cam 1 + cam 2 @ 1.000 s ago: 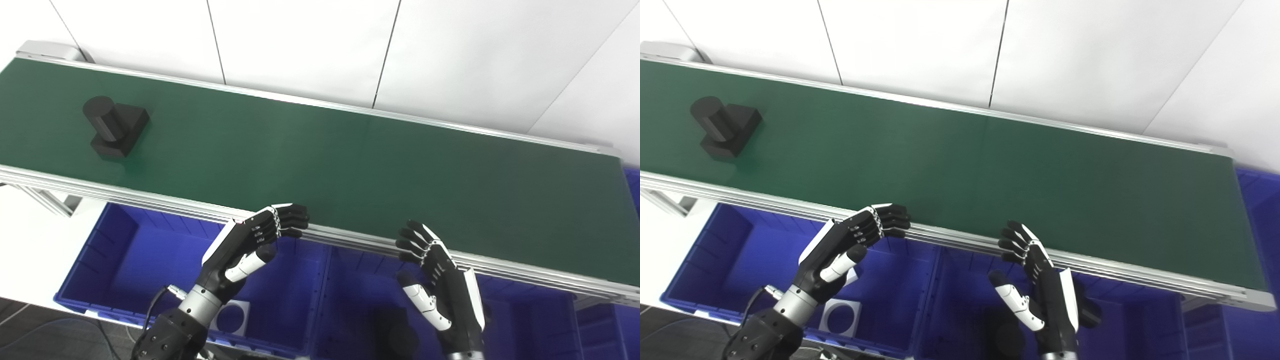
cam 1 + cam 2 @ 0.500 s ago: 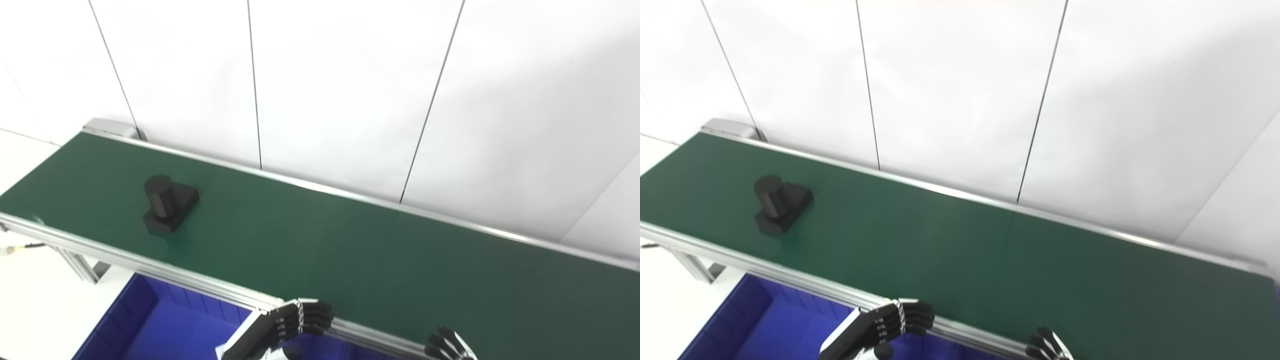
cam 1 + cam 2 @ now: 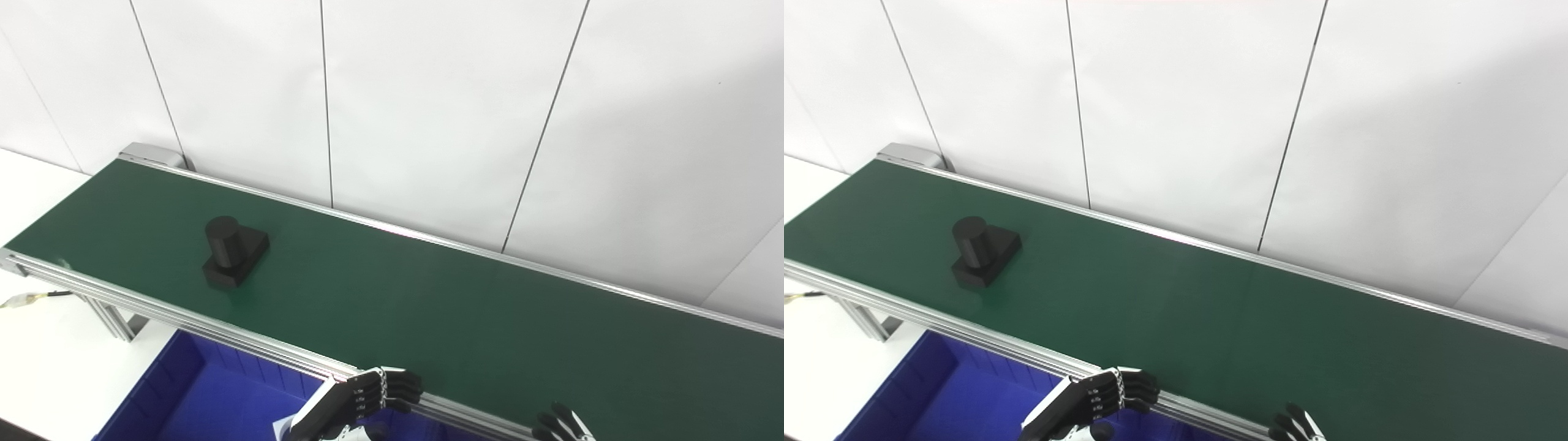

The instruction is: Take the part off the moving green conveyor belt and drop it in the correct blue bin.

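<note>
A white panelled wall with thin dark vertical seams stands behind, evenly lit; white floor lies lower left.

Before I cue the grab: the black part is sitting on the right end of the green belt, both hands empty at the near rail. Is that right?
Not quite. The black part sits toward the left end of the green belt, as the left eye view shows. The rest holds: the left hand and right hand are empty at the near rail.
</note>
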Robot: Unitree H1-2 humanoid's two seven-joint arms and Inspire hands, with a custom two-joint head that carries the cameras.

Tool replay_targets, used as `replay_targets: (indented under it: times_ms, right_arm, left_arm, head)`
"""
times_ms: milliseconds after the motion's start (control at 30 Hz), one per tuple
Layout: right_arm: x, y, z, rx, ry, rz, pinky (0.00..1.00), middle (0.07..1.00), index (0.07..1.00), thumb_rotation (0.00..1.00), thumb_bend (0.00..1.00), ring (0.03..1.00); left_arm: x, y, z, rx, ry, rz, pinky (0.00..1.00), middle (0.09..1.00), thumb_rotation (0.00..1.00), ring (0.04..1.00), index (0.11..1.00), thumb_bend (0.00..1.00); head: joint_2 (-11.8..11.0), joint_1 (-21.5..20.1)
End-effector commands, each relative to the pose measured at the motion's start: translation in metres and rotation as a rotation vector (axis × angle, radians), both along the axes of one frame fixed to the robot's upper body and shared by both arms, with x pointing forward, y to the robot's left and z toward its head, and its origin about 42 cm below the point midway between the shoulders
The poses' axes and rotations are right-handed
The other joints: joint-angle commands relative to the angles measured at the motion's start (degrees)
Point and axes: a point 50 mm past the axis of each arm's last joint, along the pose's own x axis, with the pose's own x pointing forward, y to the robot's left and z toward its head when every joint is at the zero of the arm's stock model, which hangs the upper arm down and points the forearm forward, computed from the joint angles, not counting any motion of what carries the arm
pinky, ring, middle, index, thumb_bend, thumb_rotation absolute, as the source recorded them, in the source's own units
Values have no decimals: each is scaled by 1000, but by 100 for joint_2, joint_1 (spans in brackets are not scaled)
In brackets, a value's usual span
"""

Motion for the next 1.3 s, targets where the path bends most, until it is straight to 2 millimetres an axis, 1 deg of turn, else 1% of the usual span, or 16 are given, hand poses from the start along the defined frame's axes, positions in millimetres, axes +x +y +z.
replay_targets:
  times_ms: [0,333,500,567,700,967,1200,1267]
  right_arm:
    - [3,-1,9,9,-82,15,682,818,881,643,485,770]
    - [4,-1,10,13,-93,9,675,814,875,617,483,764]
    - [5,-1,16,8,-116,15,678,817,876,628,495,769]
    - [6,0,22,7,-132,18,678,820,876,631,503,770]
    - [10,3,34,17,-183,33,686,822,878,615,481,776]
    - [20,9,57,8,-261,50,662,808,861,554,456,768]
    - [33,16,84,-40,-304,56,661,816,852,543,500,776]
    - [39,18,92,-55,-311,59,669,823,853,559,549,783]
  left_arm:
    - [6,-4,7,-11,-63,-7,688,732,636,721,722,847]
    - [7,-5,4,-13,-67,-13,680,726,629,712,716,856]
    - [7,-5,3,-7,-68,-13,679,722,623,709,713,858]
    - [7,-5,3,-8,-67,-14,678,721,626,707,713,861]
    - [7,-5,2,-14,-63,-12,678,722,624,709,713,861]
    - [8,-4,2,-15,-64,-9,676,720,615,706,713,862]
    - [8,-2,3,-27,-55,-8,677,721,603,708,711,883]
    - [7,-2,3,-27,-54,-8,682,722,601,711,715,887]
  head:
    - [3,1]
    - [-44,-4]
    - [-8,-6]
    - [-1,-26]
    - [32,-50]
    - [68,-108]
    - [164,-250]
    - [182,-283]
